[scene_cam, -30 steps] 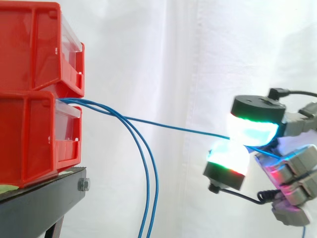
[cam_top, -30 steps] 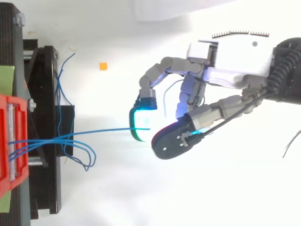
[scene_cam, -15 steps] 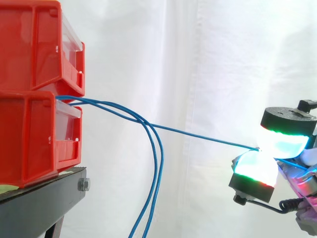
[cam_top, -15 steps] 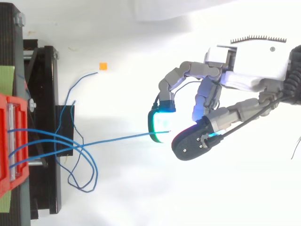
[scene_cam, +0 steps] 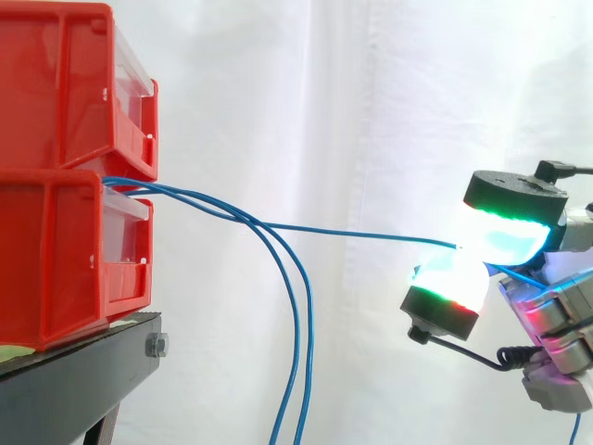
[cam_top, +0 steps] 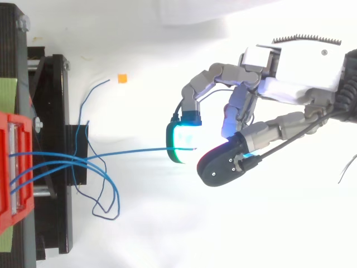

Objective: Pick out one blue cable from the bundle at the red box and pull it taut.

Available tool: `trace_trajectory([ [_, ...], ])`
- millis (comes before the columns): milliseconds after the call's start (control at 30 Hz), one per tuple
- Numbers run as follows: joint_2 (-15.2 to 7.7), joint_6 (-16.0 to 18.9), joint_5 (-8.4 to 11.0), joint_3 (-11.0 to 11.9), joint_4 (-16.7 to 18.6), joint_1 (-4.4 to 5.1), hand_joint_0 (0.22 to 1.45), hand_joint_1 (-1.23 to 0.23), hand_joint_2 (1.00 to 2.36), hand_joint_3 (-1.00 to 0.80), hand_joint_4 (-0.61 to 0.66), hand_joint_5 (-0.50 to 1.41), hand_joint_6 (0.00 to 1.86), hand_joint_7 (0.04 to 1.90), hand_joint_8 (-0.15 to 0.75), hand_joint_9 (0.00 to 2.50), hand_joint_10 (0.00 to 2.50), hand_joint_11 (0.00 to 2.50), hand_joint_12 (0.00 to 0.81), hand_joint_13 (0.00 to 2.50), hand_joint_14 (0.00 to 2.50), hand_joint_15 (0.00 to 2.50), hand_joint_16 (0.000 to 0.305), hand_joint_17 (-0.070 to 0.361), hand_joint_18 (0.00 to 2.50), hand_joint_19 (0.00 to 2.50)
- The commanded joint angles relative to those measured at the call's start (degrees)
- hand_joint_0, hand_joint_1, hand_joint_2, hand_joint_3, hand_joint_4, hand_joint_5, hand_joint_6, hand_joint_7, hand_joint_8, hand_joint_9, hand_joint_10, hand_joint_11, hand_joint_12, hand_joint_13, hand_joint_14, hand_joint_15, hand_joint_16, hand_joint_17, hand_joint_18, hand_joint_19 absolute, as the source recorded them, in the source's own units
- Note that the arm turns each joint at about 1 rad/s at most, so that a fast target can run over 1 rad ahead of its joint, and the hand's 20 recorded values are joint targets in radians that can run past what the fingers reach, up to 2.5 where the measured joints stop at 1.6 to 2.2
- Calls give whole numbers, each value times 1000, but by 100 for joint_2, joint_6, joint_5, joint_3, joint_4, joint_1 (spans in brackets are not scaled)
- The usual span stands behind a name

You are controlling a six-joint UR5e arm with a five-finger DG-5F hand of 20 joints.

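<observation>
The hand point(cam_top: 301, 67) pinches one blue cable point(scene_cam: 352, 232) between two glowing pads point(scene_cam: 505, 236), well to the right of the bins. The cable leaves the front edge of the lower bin point(scene_cam: 56, 260), under the upper bin point(scene_cam: 65, 83). It runs nearly straight and level to the pads. Two loose cables point(scene_cam: 301, 334) leave the same edge and hang down in an arc just off the stand point(scene_cam: 74, 371). The space between bin edge and hand is open, crossed by the cables, before the curtain point(scene_cam: 371, 111).
</observation>
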Motion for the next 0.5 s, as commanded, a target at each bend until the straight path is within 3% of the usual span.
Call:
trace_trajectory([
  [0, -2, -40, 6, 4, 64, 1, 740, -783, 1006, -420, -100, -153, 959, 1048, 253, 1356, 287, 1561, 302, 1450, 7, 1594, 53, 119, 1056, 928],
  [467, -2, -40, 6, 4, 64, 1, 738, -782, 1006, -415, -99, -151, 960, 1035, 242, 1365, 284, 1563, 301, 1431, 9, 1563, 53, 120, 1047, 917],
])
